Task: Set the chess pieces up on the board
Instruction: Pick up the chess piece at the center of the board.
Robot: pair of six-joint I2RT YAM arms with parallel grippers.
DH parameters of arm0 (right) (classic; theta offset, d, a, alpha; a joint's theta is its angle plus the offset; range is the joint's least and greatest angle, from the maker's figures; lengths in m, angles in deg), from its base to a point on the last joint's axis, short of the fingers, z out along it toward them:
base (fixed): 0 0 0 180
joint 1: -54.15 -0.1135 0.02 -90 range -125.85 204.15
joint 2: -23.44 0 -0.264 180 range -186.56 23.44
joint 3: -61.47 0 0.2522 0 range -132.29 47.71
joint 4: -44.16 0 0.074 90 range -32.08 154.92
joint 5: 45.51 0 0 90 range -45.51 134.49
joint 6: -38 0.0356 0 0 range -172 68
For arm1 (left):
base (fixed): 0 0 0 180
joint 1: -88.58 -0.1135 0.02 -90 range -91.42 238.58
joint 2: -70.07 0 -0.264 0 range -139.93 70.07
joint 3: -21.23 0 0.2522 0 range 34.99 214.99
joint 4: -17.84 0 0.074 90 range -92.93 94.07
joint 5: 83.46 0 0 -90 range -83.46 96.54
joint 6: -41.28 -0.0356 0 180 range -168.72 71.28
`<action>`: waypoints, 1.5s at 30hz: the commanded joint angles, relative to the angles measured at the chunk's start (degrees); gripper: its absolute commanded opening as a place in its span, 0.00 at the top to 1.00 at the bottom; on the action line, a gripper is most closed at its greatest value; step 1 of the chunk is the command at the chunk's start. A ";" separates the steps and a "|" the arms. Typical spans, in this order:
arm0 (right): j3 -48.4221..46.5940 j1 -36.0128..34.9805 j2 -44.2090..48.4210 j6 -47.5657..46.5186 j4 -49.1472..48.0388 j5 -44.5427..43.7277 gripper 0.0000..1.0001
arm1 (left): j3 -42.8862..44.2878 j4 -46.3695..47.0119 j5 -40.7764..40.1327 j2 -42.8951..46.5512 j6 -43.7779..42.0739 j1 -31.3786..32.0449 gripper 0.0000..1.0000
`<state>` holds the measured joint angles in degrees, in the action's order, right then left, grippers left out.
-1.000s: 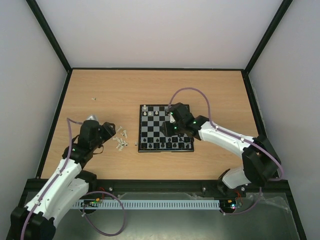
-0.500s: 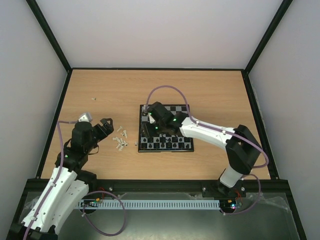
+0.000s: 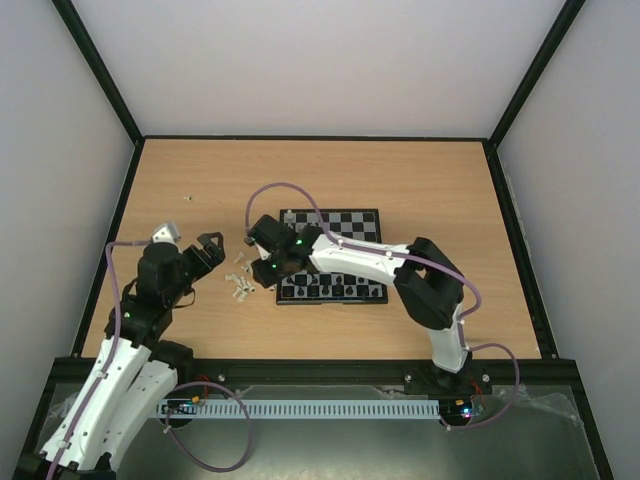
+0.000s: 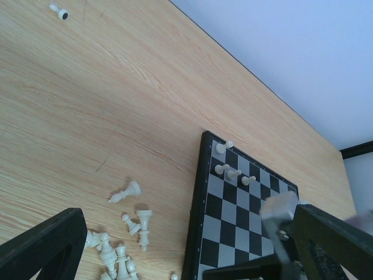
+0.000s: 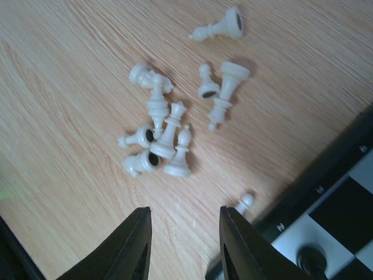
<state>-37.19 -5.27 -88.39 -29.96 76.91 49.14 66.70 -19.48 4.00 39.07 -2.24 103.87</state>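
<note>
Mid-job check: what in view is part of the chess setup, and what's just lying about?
Job:
- board
- white heap on the table beside the board
- lone white piece, far off on the table
- black pieces on the board's near row
- white pawns standing on the board

Not the job:
- purple cable
- table

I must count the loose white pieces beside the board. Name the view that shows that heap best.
Right wrist: the heap lies close, mid-frame, each piece distinct. Left wrist catches it small, cut by the bottom edge. Top external shows only pale specks.
</note>
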 commanded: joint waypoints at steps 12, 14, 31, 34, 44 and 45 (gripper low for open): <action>-18.40 -0.87 -15.23 -0.53 9.57 -6.15 0.74 | 1.69 -3.43 0.81 3.85 -0.23 -0.52 0.01; -19.82 -0.83 -16.40 -0.47 9.82 -6.97 0.77 | 1.82 -3.52 0.87 3.82 -0.40 -0.48 0.00; -30.90 -0.99 -24.49 -2.05 13.05 -4.73 0.77 | 1.76 -3.35 0.50 3.54 -1.39 -0.60 0.00; -32.03 -1.03 -25.54 -2.43 13.70 -4.65 0.77 | 1.64 -3.34 0.52 3.50 -1.39 -0.58 0.01; -33.50 -1.05 -27.74 -2.72 14.15 -5.88 0.77 | 1.65 -3.34 0.78 3.44 -1.39 -0.60 0.00; -33.83 -1.00 -27.94 -2.79 14.29 -5.94 0.77 | 1.67 -3.42 0.79 3.48 -1.39 -0.57 0.00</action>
<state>-68.49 -5.88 -115.01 -32.05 87.44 43.89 66.89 -22.10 4.39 42.46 -3.14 103.65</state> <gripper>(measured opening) 0.226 0.995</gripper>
